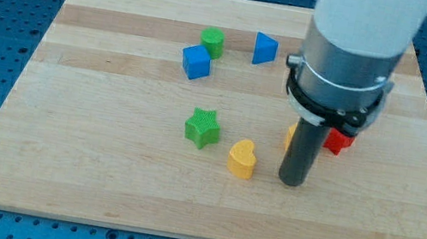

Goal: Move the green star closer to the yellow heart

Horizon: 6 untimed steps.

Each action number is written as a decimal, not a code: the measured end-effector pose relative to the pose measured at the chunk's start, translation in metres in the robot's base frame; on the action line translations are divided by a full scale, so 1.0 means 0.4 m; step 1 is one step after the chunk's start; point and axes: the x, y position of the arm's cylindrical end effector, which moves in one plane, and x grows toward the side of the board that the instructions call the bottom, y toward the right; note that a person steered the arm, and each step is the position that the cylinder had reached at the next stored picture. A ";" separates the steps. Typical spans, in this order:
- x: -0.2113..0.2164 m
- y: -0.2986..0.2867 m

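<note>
The green star [202,127] lies near the middle of the wooden board [102,162]. The yellow heart [242,159] lies just to its lower right, a small gap between them. My tip [291,182] rests on the board to the right of the yellow heart, a short way off, and further right of the green star. The rod rises into the large grey and white arm at the view's top right.
A green cylinder [212,42], a blue cube [195,62] and a blue triangle [264,49] sit toward the view's top. A red block [338,141] and an orange block [290,134] are partly hidden behind the rod.
</note>
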 end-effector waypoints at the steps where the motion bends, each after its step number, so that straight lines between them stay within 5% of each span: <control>1: 0.009 -0.116; 4: 0.061 -0.164; 5: 0.072 -0.291; 6: -0.025 -0.313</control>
